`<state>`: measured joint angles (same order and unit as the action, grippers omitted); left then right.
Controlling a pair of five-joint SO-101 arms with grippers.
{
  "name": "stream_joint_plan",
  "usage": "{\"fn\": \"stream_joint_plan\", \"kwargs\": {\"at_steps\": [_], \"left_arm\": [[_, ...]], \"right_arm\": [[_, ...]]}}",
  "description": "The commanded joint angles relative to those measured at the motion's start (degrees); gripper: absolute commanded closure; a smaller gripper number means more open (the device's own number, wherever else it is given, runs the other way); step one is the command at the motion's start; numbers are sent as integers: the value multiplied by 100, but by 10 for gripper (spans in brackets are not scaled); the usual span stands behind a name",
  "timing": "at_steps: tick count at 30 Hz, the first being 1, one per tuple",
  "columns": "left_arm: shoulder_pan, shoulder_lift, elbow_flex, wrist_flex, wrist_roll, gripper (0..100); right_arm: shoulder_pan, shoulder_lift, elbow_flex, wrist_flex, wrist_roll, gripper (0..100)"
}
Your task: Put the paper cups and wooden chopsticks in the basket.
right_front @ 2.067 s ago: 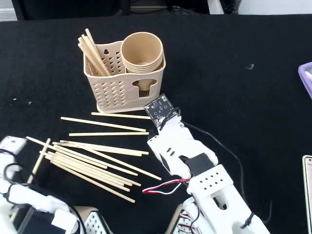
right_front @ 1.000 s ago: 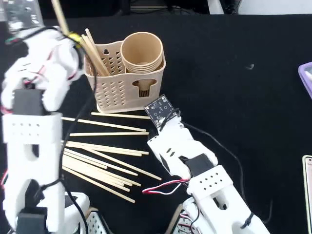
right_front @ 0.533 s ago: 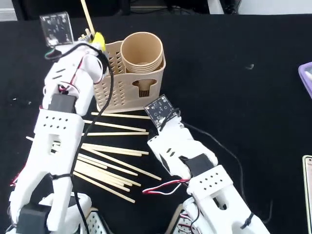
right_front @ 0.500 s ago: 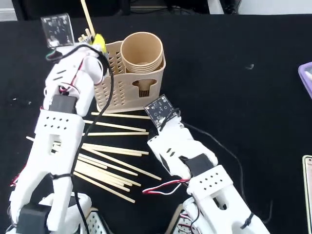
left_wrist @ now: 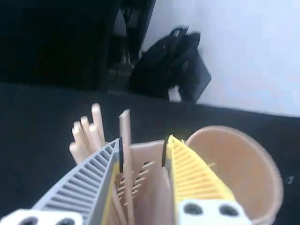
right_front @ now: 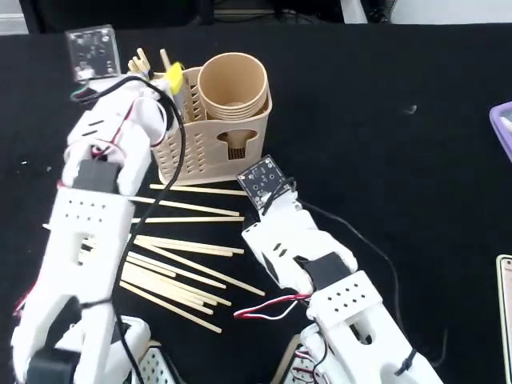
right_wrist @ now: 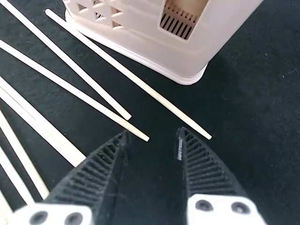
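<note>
Landmark: the basket (right_front: 210, 144), a pale slotted one standing upright on the black bench (right_front: 384, 160).
Paper cups: the paper cups (right_front: 234, 84) sit nested in one stack inside the basket, in the compartment on the side away from the left arm.
Sticks already in: a bundle of chopsticks (right_front: 141, 61) leans in the basket's other compartment, its ends sticking out above the rim.
Left claw: the left claw (left_wrist: 143, 140) hangs just above that chopstick compartment, its grey and yellow fingers parted moderately wide.
Stick at the claw: one upright chopstick (left_wrist: 125, 136) stands between the fingers, against the grey one and apart from the yellow one, its lower part down inside the basket.
Loose sticks: the loose chopsticks (right_front: 180, 276) lie flat on the bench in front of the basket, some just beside its foot, most fanned out farther off.
Right claw: the right claw (right_wrist: 150, 136) is low over the bench near the basket's front foot, fingers spread and gripping nothing, with the ends of two loose chopsticks just ahead of its tips.
</note>
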<state>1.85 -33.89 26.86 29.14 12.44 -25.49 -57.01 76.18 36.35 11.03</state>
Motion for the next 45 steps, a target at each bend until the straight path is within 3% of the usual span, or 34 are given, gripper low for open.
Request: {"fn": "stream_joint_plan", "kwargs": {"at_steps": [1,6,10,15,18,23,30,37,43,45], "left_arm": [[-242,-879,-514,571,0,838],[-1455,-1855,-127,1626,0,837],[-2624,-2233,1051,2145,-97,837],[-3530,-2233,2905,1846,-1415,837],[-3723,-2286,3829,1327,-1688,838],[-3846,-2286,4259,1301,-1152,838],[-3846,-2295,4629,1240,-554,840],[-3837,-2295,4954,624,-185,841],[-3793,-2295,4963,607,-185,841],[-3793,-2295,5024,571,-185,841]], "right_arm": [[53,-4,-40,-141,9,832],[-132,-4,-101,-35,44,832],[-457,40,-708,782,53,830],[-888,119,-1305,1398,97,829],[-1398,576,-1648,1670,457,829],[-2092,1982,-2229,1618,536,829],[-2787,3811,-2484,563,536,828],[-2884,4558,-2536,255,589,828],[-2875,4866,-2571,18,686,834],[-2875,4892,-2571,35,905,877]]}}
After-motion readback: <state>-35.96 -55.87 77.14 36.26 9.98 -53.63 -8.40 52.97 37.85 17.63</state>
